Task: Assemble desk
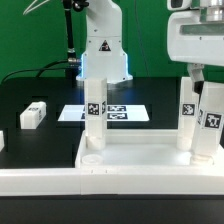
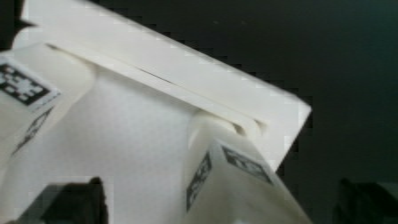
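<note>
The white desk panel lies flat with its rim up. One tagged leg stands upright in its far corner on the exterior view's left. Two more tagged legs stand upright at the exterior view's right. My gripper hangs over those two. In the wrist view the panel shows with a leg rising from its corner socket between my dark fingers. The gripper is open, with a gap beside the leg. Another upright leg shows at the frame's edge.
A loose white leg lies on the black table at the exterior view's left, and another white piece sits at the left edge. The marker board lies behind the panel. A low white border rail runs along the panel's right and front.
</note>
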You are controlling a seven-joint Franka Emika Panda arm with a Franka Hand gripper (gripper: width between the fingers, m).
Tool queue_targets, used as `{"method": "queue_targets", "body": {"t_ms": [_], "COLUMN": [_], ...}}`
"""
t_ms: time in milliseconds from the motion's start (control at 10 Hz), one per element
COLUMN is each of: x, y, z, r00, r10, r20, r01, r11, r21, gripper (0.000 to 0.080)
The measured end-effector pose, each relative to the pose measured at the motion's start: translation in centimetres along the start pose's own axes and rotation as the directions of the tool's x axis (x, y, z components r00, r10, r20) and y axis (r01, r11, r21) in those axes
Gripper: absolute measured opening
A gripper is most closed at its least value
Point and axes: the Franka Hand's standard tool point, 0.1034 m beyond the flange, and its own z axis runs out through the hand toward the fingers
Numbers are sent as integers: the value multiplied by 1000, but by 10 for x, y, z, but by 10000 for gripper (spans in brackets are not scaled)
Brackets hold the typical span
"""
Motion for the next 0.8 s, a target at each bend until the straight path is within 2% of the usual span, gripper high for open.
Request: {"method": "queue_targets", "body": {"t_ms": [200,300,400,500,700,800], "x": [1,3,10,15,16,16], "y": [1,1,-5,-10,-11,-11], "z": [0,0,-3,-4,-3,-2], "r00": [990,962,879,791,779,793], "r10": [-139,-274,-475,-611,-626,-608], "r20": [-2,-5,-23,-33,-38,-38], "r01": [139,274,475,610,625,607], "r11": [990,962,880,792,780,794], "r21": [-2,-13,-33,-40,-37,-37], "gripper": [647,649,649,649,649,562]}}
